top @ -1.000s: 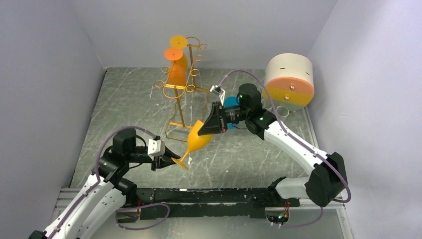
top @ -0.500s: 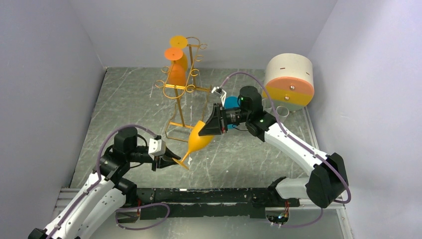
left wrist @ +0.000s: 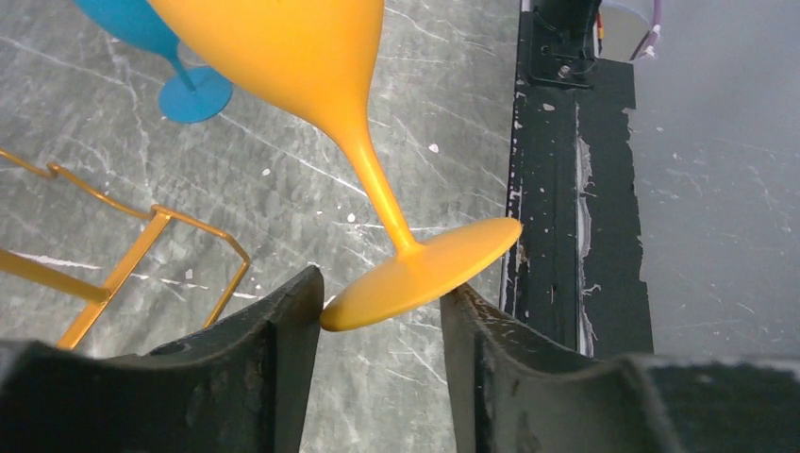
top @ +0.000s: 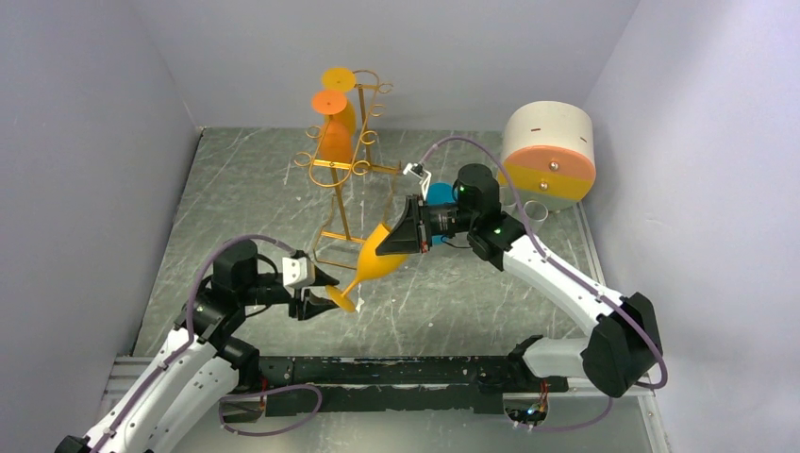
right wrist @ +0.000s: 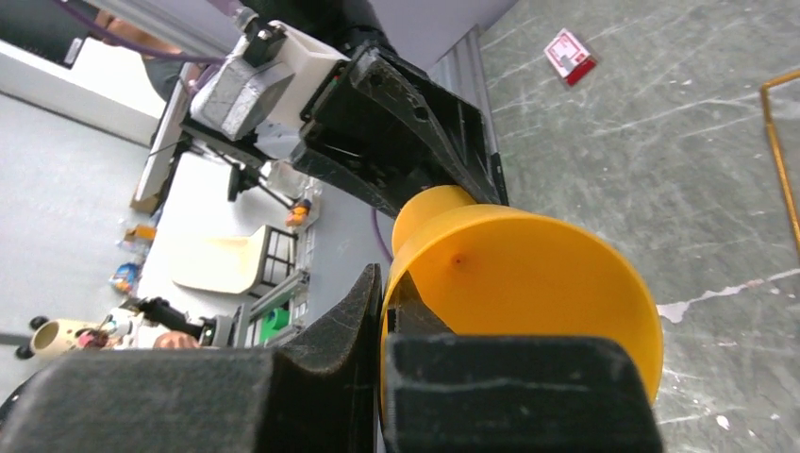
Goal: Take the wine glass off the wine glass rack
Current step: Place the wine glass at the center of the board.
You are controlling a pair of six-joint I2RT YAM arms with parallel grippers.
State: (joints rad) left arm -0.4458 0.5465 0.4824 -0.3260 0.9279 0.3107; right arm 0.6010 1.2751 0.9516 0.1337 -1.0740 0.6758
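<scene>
wine glass (top: 370, 266) hangs tilted, free of the wine glass rack (top: 336, 166) just behind; right gripper (top: 387, 247) clamps its bowl rim to carry it, left gripper (top: 323, 294) fingers apart around the foot, just letting go of it.

The wine glass (top: 377, 257) is showing plain yellow-orange, just right of the gold-orange wine glass rack (top: 332, 203). Deeper orange glasses (top: 330, 127) are hanging on the rack. Right of the rack, a blue glass (top: 437, 194) is standing on the grey, white-streaked desk (top: 245, 189).
</scene>
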